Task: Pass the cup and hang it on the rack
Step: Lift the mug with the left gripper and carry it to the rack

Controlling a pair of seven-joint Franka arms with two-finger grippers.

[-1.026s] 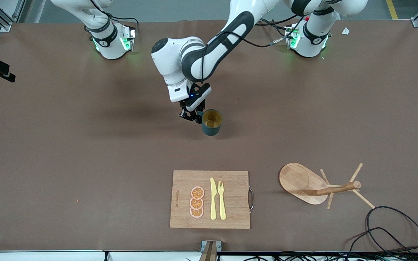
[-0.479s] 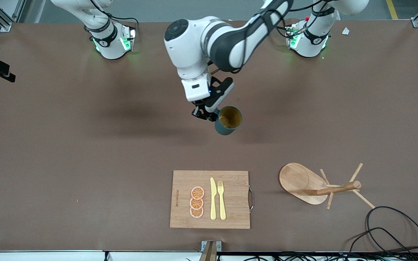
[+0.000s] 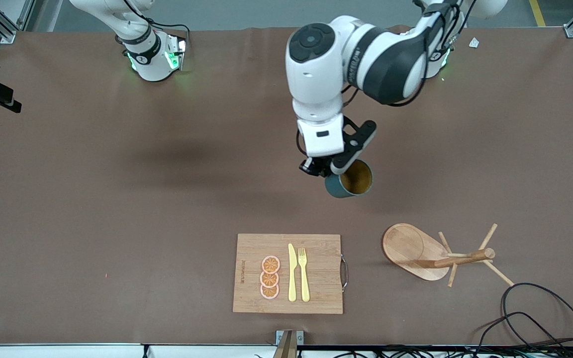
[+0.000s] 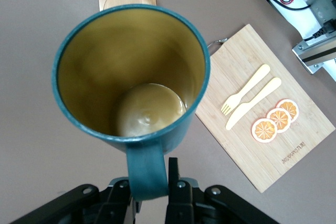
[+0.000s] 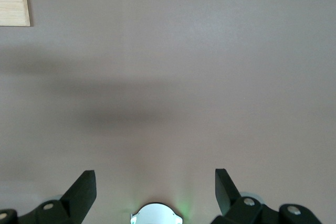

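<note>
The left gripper (image 3: 322, 170) hangs in the air over bare brown table (image 3: 117, 223), its fingers (image 4: 176, 182) closed tight on the side handle of the dark teal cylindrical cup with a yellow-tan interior (image 3: 349, 180), which tilts with its mouth toward the front camera. The light wooden mug rack with an oval base and thin pegs (image 3: 435, 254) lies nearer the front camera, toward the left arm's end of the table, beside a rectangular bamboo cutting board (image 3: 288, 273) carrying three orange slices (image 3: 269, 277), a yellow knife (image 3: 292, 273), a yellow fork (image 3: 304, 274) and small printed lettering along one edge, too small to read. The right arm waits raised, and the right gripper (image 5: 156, 182) has its fingers spread wide, holding nothing.
</note>
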